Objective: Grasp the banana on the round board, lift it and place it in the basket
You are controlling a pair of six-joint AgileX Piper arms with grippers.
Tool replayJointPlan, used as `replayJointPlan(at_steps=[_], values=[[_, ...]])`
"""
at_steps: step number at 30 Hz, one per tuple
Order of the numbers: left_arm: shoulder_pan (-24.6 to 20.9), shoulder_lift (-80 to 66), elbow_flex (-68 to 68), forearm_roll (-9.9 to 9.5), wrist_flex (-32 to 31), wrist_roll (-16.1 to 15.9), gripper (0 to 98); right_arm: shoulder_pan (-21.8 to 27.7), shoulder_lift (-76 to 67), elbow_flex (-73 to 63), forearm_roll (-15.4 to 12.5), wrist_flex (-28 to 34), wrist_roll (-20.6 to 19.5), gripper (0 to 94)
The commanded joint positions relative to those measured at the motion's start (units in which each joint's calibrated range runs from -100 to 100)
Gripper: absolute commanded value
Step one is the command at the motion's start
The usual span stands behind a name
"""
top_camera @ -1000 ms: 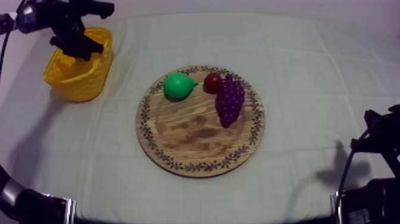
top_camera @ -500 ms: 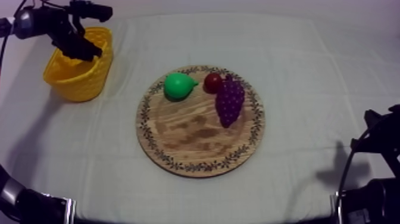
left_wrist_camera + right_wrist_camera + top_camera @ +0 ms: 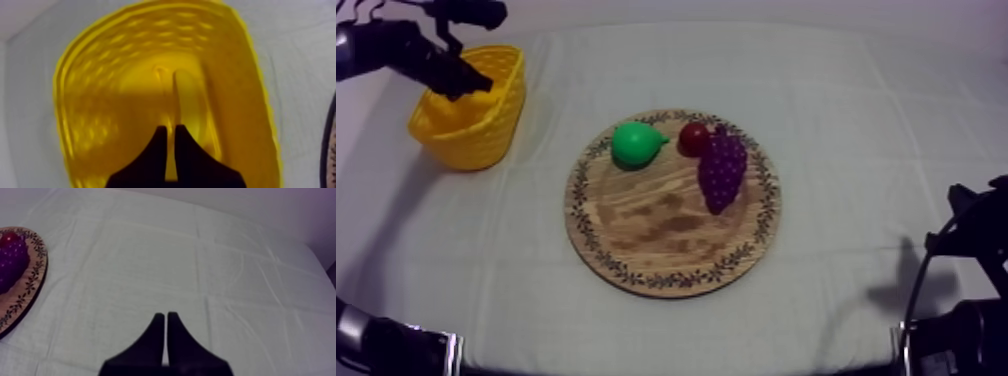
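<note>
Left gripper (image 3: 466, 80) has backed up a little since a second ago: it was down in the mouth of the yellow basket (image 3: 476, 140), now it sits slightly higher, fingertips still inside the mouth. Nothing else on the table has shifted.

Left wrist view: left gripper (image 3: 170, 129) has its fingers drawn together into a narrow wedge with a thin slit between the tips, nothing held. Straight below and just ahead of the tips is the basket (image 3: 90, 125), seen from above. The banana (image 3: 187, 100) lies on the basket floor just beyond the fingertips, lengthwise away from them and apart from them. It's off the board and in the basket.

Right wrist view: right gripper (image 3: 165, 316) is closed on nothing, fingers pressed together, hanging over bare cloth (image 3: 200, 263). Off to its side is the edge of the wooden board (image 3: 30, 283), with the grapes (image 3: 10, 263) on it and the small red fruit (image 3: 9, 237) just past them.

Top view, farther from the left gripper: the round wooden board (image 3: 666, 230) is well apart from the basket, mid-table. The green pear (image 3: 634, 144) is on the board's near-basket side, then the small red fruit (image 3: 693, 137), touching the bunch of grapes (image 3: 721, 170). The right arm (image 3: 966, 250) is parked at the right side, well clear of the board.
</note>
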Motion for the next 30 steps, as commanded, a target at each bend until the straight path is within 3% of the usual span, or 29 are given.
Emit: replayJointPlan(at_steps=[1,8,13,17,21,24,30], values=[[0.1,-7.9,6.9,0.24,-2.8,0.3,1.0,0.0,0.0,0.0,0.0,0.0,0.0,0.3],[1.0,-27.7,23.3,0.40,-9.7,1.8,0.2,0.0,0.0,0.0,0.0,0.0,0.0,0.3],[1.0,-42.3,38.0,0.28,-18.5,5.3,0.1,0.0,0.0,0.0,0.0,0.0,0.0,0.3],[1.1,-52.8,47.6,0.20,-20.6,7.7,0.1,0.0,0.0,0.0,0.0,0.0,0.0,0.3],[1.2,-62.2,55.1,0.39,-19.6,9.1,0.1,0.0,0.0,0.0,0.0,0.0,0.0,0.3],[1.3,-69.7,58.6,0.66,-15.5,9.6,0.1,0.0,0.0,0.0,0.0,0.0,0.0,0.3],[0.9,-84.8,60.7,3.58,-3.8,6.8,0.1,0.0,0.0,0.0,0.0,0.0,0.0,0.3]])
